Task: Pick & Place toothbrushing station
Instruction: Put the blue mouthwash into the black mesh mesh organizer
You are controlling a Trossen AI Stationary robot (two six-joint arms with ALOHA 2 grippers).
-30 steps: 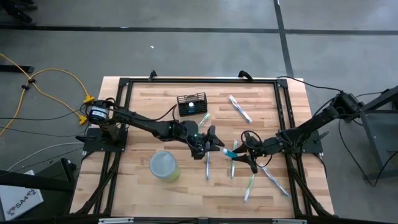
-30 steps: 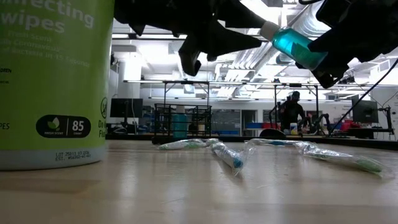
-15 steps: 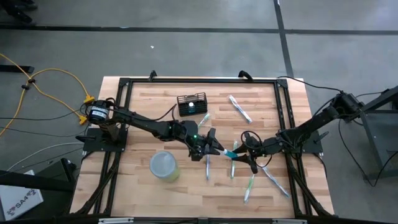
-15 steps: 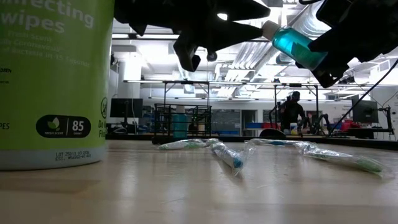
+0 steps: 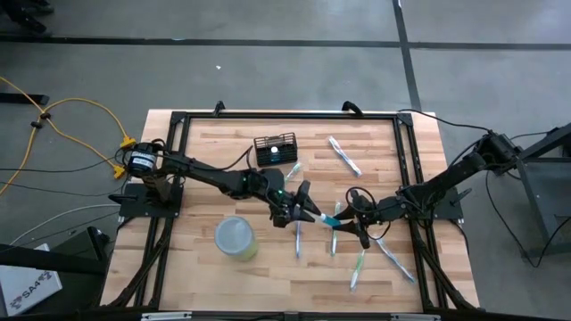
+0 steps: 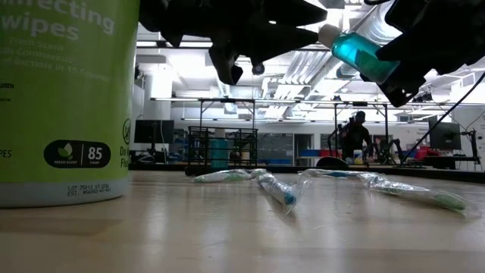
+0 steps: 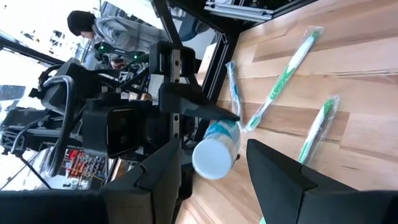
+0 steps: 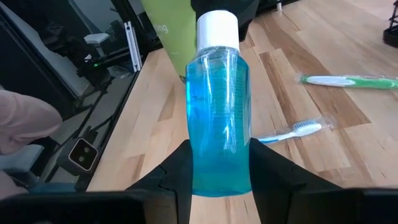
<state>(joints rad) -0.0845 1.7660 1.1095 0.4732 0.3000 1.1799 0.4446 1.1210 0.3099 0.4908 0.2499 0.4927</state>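
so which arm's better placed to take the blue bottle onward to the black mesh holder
Left, probably. The left gripper is open, its fingers reaching toward the cap of the blue bottle, and the black mesh holder stands on its side of the table. The right gripper holds the bottle, farther from the holder.

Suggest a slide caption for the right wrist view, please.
Right gripper holds a blue bottle above the table, toothbrushes beyond.

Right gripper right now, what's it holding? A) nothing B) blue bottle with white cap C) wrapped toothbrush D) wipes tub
B: the right gripper is clamped on the blue bottle, which is lifted clear of the table.
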